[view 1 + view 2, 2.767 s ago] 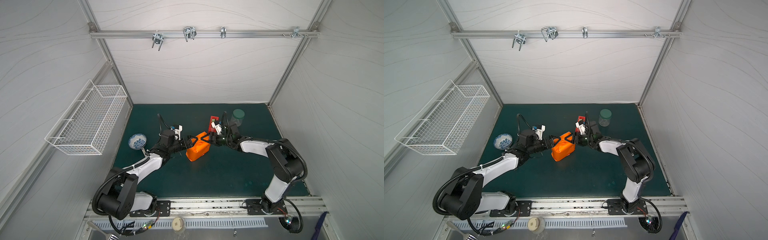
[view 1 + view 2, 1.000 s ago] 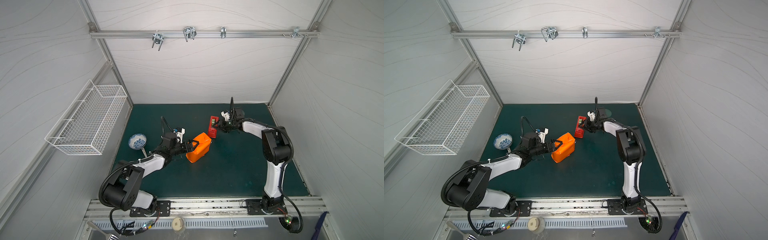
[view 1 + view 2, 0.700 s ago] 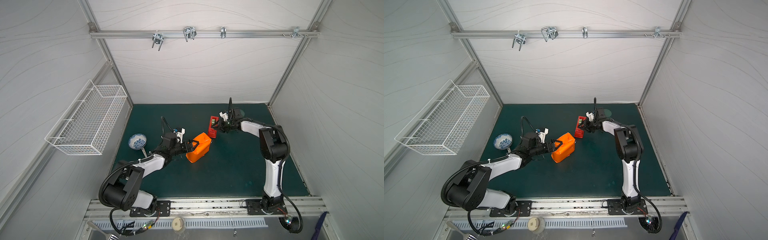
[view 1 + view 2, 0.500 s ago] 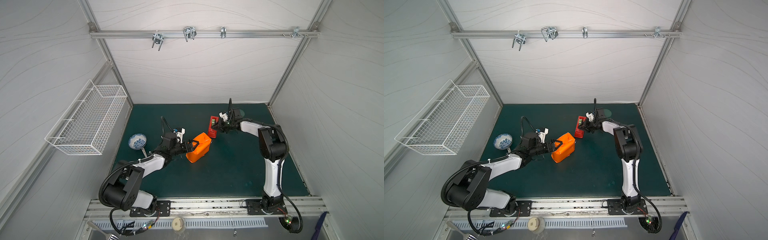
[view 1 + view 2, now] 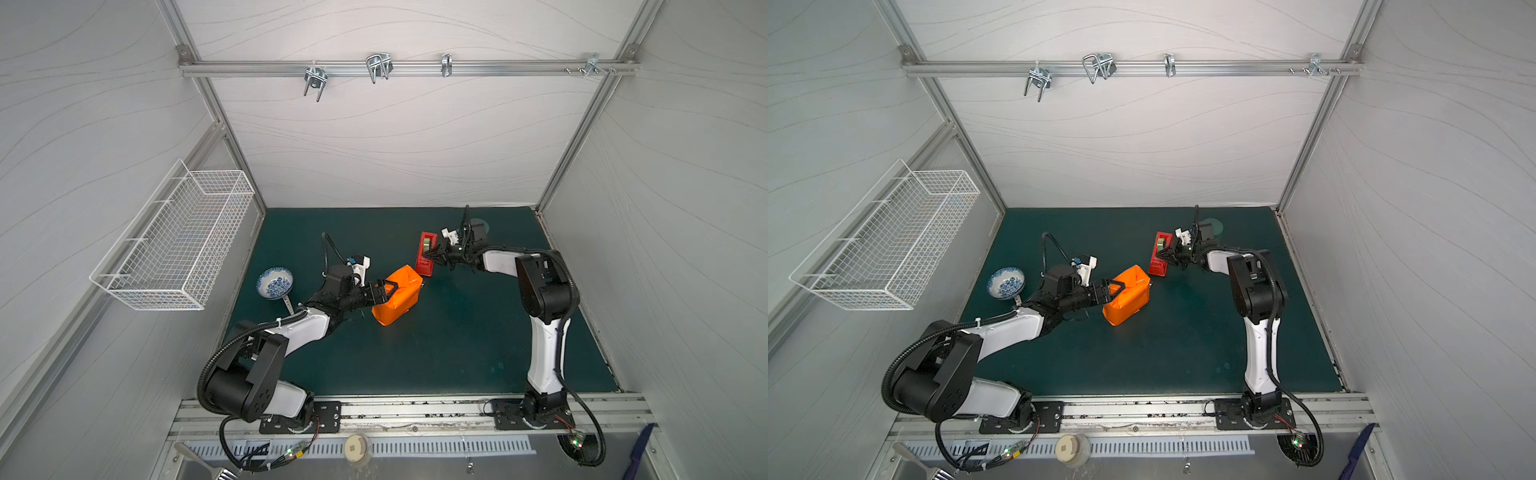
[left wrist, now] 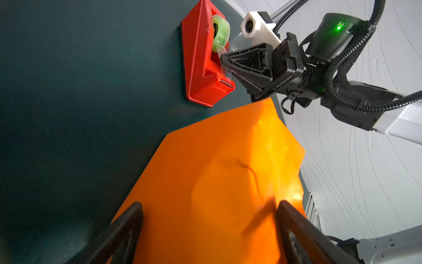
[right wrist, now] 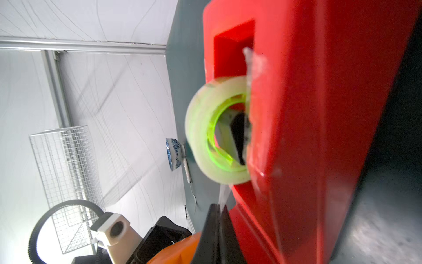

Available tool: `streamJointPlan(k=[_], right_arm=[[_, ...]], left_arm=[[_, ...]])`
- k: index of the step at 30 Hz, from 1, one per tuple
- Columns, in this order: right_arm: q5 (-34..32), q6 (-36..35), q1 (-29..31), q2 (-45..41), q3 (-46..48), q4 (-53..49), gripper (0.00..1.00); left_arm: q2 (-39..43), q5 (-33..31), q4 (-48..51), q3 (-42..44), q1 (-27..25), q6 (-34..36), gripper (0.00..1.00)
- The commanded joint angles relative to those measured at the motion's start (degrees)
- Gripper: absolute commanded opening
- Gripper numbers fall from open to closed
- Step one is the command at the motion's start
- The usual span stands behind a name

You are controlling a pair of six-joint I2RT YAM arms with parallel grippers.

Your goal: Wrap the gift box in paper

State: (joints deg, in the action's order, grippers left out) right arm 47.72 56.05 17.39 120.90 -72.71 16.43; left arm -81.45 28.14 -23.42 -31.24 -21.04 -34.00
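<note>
Your right claw (image 5: 432, 254) is pinched shut on the loose strip of tape (image 7: 223, 194). Your left claw (image 5: 388, 289) stands wide, with one finger at each side of the parcel's near end.

Both work low over the green table (image 5: 436, 345). The paper (image 5: 399, 295) is folded into an orange parcel directly under and ahead of the left claw. The parcel's far corner is just short of the right claw. No olive-green shows anywhere, so the gift box is most likely inside that paper.

The red tape dispenser (image 5: 426, 253) lies against the right claw's tips. Its cutter end is nearest the parcel, and the tape roll (image 6: 220, 33) sits beyond the tips.

The step in hand looks like drawing off tape to fasten the wrap.
- Pull the strip out steadily along the dispenser's length and away from the roll. Nothing pins the dispenser down, so a sideways tug may drag it.
- Tear the strip down across the cutter.
- Hold the parcel in place with the left claw so the folds do not spring open while you pull.

Several things are unclear in these views.
- Whether the left fingers (image 6: 127, 224) actually press the paper is hard to make out.
- The seam that needs tape lies under the claw or out of sight.
- In the right wrist view the strip is nearly transparent and the dispenser is blurred, so you cannot judge how much tape the claw holds.
</note>
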Motion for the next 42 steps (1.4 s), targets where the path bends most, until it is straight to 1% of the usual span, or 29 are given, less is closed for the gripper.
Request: streamJointPlan(k=[1, 3, 7, 18, 26, 34, 37, 42], right_arm=[[4.7, 8.2, 0.0, -4.0, 2.2, 10.9, 0.0], [5.4, 10.2, 0.3, -4.4, 4.1, 13.9, 0.0], [6.1, 12.2, 1.2, -5.1, 6.2, 16.9, 0.0], [5.4, 12.5, 2.3, -9.2, 12.6, 19.4, 0.0], [4.5, 11.0, 3.0, -10.6, 15.2, 17.9, 0.0], [3.7, 10.0, 4.6, -9.2, 17.9, 18.5, 0.0], [2.3, 8.2, 4.7, -8.4, 18.7, 17.0, 0.0], [-1.4, 3.3, 4.0, -5.4, 18.5, 11.9, 0.0]], left_arm=[[-1.1, -2.1, 9.5, 1.4, 0.1, 2.7, 0.92], [-0.9, -2.1, 9.6, 1.4, 0.1, 2.9, 0.92], [-0.7, -2.4, 10.0, 1.2, 0.1, 3.0, 0.92], [-0.8, -2.3, 10.2, 1.0, 0.1, 3.2, 0.92], [-0.9, -2.2, 10.2, 0.9, 0.1, 3.1, 0.92], [-1.3, -2.0, 10.2, 0.7, 0.1, 3.1, 0.92], [-1.2, -2.1, 10.1, 0.7, 0.1, 3.1, 0.92], [-1.3, -2.0, 10.0, 0.7, 0.1, 3.0, 0.92]])
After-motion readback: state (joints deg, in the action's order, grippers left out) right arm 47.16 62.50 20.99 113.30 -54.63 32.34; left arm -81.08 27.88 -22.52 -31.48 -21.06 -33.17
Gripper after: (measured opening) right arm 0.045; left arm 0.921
